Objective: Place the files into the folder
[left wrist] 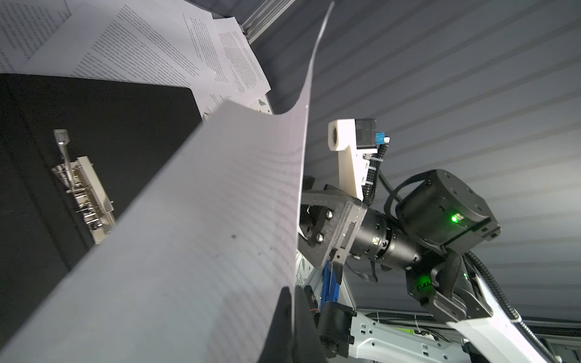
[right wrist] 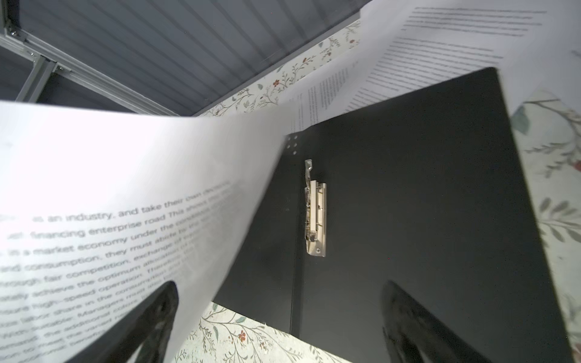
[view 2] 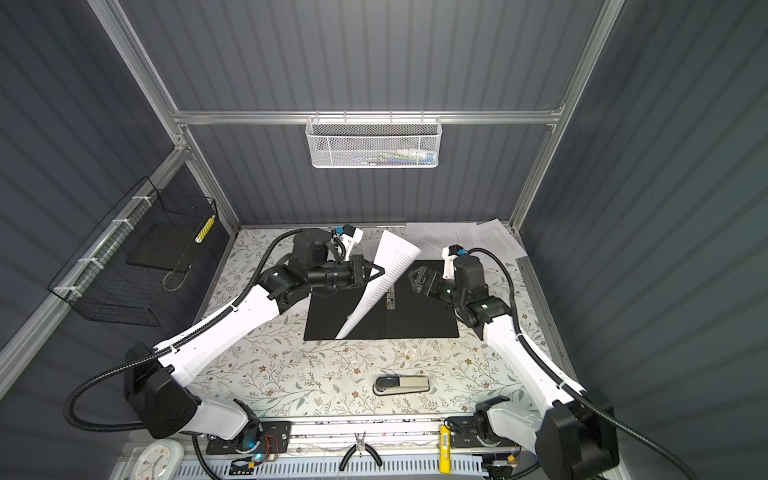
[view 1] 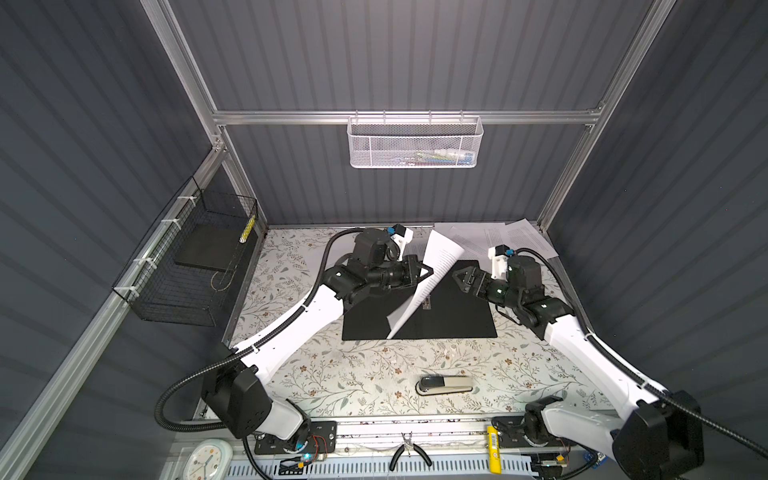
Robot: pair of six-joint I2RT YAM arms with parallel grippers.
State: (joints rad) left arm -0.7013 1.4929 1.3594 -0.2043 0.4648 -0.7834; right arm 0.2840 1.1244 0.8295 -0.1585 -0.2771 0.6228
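**A:** Where is everything sitting in both top views?

**B:** The folder point(view 1: 457, 309) point(view 2: 419, 316) is lying open and flat on the floral worktop point(view 1: 353, 374) point(view 2: 291, 370). The left pincer point(view 1: 428, 272) point(view 2: 380, 272) is hanging over the folder's left half, clamping the held sheet point(view 1: 434, 262) point(view 2: 390, 259). That sheet is curling upward, and its lower corner is dipping toward the folder's front edge. The right pincer point(view 1: 459, 277) point(view 2: 413, 276) is hovering over the folder's right half, jaws spread, gripping nothing. The loose files point(view 1: 490, 239) point(view 2: 469, 239) are lying behind the folder's far right corner.

**A:** And the left wrist view?

**B:** The held sheet point(left wrist: 204, 220) is sweeping above the folder point(left wrist: 125, 125) and running down into the left pincer point(left wrist: 292, 314). The metal clip point(left wrist: 81, 191) is showing on the folder beside the sheet.

**A:** The right wrist view?

**B:** The right pincer point(right wrist: 278, 284) is standing wide above the folder point(right wrist: 408, 188), with nothing between its fingers point(right wrist: 405, 320). The held sheet point(right wrist: 125, 176) is arching over the folder's other half.
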